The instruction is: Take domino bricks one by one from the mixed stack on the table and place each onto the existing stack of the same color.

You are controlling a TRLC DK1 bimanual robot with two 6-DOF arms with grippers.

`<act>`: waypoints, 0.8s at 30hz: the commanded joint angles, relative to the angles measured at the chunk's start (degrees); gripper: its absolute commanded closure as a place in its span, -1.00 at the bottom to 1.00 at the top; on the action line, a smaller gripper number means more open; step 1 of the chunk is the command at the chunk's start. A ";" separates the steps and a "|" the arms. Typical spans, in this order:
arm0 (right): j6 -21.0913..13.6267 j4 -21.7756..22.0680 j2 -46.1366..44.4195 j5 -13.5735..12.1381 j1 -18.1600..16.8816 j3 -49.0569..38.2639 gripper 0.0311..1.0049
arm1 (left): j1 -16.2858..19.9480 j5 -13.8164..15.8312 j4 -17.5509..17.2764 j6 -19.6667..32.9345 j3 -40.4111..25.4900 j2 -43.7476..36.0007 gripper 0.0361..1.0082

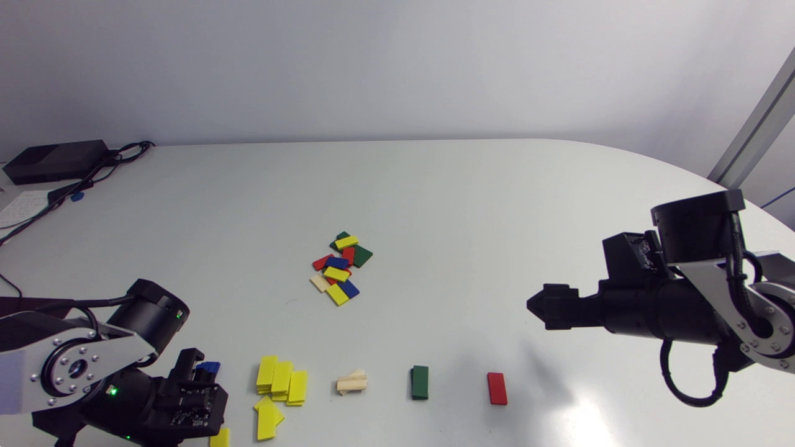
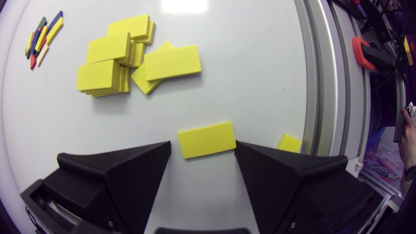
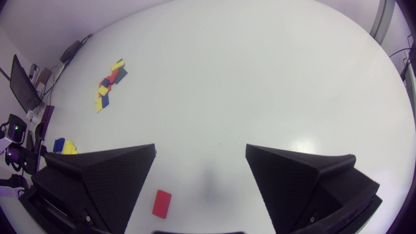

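White table (image 2: 247,58), yellow brick (image 2: 206,139) before wide-spread left pincer (image 2: 202,144).

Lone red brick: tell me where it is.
Head view: the lone red brick lies flat just right of the green stack, near the right gripper.

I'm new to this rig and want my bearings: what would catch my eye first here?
The jumbled mixed pile of coloured bricks at the middle of the table stands out first. Next come the sprawling yellow stacks at the near edge. Close by, the open left claw frames a lone yellow brick lying flat.
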 commanded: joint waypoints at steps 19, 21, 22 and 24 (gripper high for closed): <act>-0.73 0.35 0.21 0.04 -0.21 -1.52 -0.94 | 1.88 0.01 -0.87 1.39 2.83 1.82 0.04; -0.73 0.35 0.21 0.04 -0.21 -1.52 -0.94 | 2.32 -0.08 -1.57 1.83 4.15 0.77 0.04; -0.73 0.35 0.21 0.04 -0.21 -1.52 -0.94 | 2.40 -0.08 -1.92 1.83 4.94 0.15 0.04; -0.73 0.35 0.21 0.04 -0.21 -1.52 -0.94 | 2.67 -0.08 -2.80 2.01 6.44 -0.38 0.04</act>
